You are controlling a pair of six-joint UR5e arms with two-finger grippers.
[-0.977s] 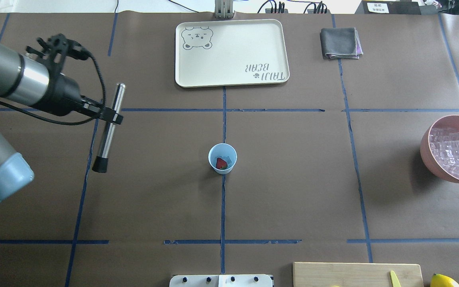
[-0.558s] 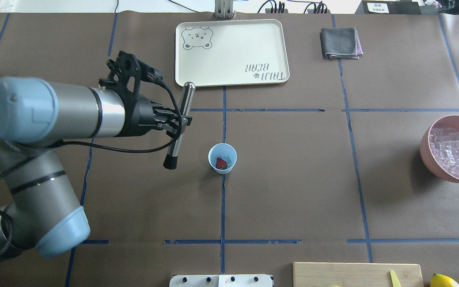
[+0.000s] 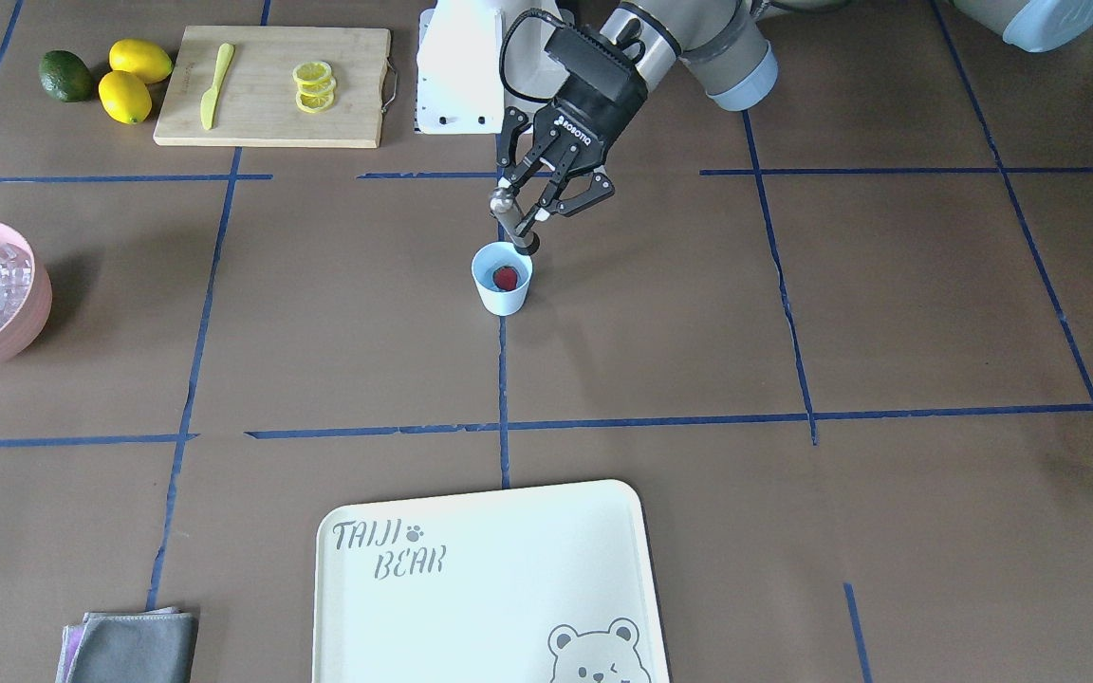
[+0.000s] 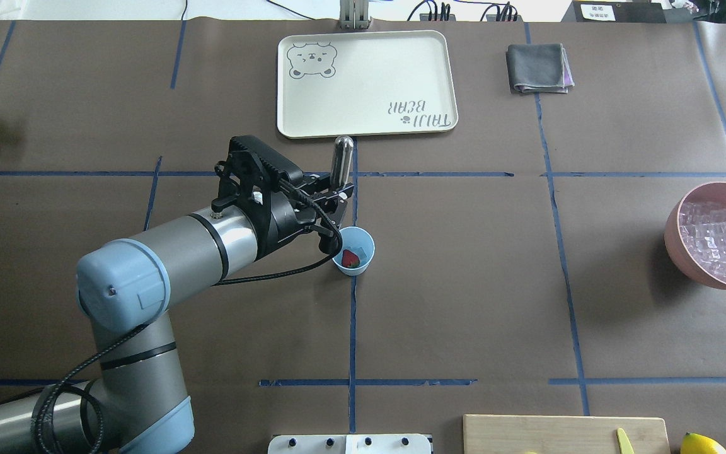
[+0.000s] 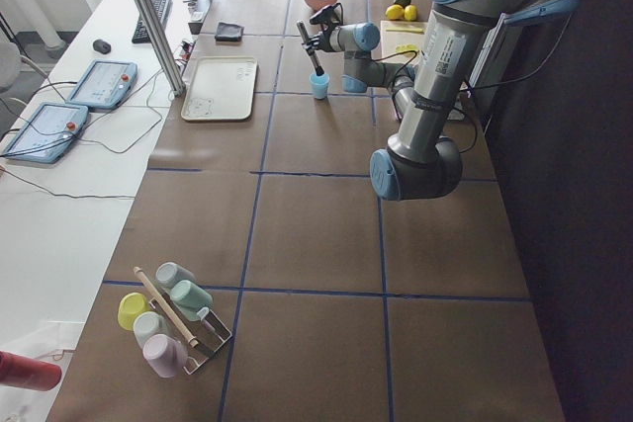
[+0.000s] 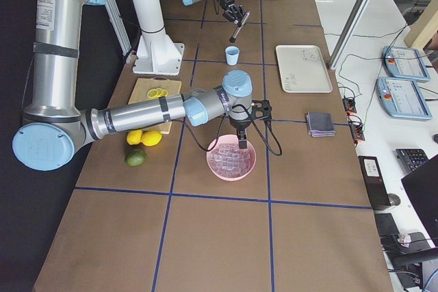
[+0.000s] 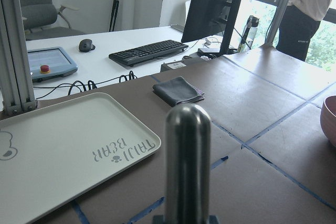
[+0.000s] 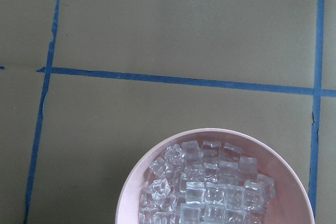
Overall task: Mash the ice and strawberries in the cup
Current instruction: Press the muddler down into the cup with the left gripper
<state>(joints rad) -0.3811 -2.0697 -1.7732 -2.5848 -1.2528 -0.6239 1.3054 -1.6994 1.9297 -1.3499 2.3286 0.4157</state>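
Cup: the pale-blue cup [image 4: 353, 251] stands upright at the middle of the desk [image 4: 464, 302], on the blue tape line that runs from 12 to 6 o'clock in the overhead view.
Strawberry: one red strawberry [image 4: 350, 258] lies inside the cup, toward the 7 o'clock side of its floor.
Ice: a few pale pieces of ice [image 4: 359, 250] sit in the cup beside the berry, on its 2 o'clock side.
Left jaws: closed on a metal muddler [image 4: 341, 159], gripping it at mid-length. The left arm [image 4: 212, 243] reaches in from 8 o'clock.
Muddler: nearly upright, with the rounded top leaning toward 12 o'clock. In the front-facing view its black tip [image 3: 527, 245] sits at the 1 o'clock edge of the cup's rim. Whether it touches the rim cannot be told.
Right jaws: over the pink bowl [image 4: 675, 243] near its 12 o'clock rim. Open or closed cannot be told.
Pink bowl: at 3 o'clock from the cup, filled with loose cubes [image 4: 716, 243].
Tray: a cream tray [image 4: 366, 82] with a bear print at 12 o'clock from the cup, well apart from it.
Cloth: a folded grey cloth [image 4: 538, 68] at about 1 o'clock.
Cutting board: a cutting board [image 3: 271, 57] at about 5 o'clock, carrying lemon slices [image 3: 312, 85] and a yellow knife [image 3: 216, 85], with lemons [image 3: 134, 81] just beside it.
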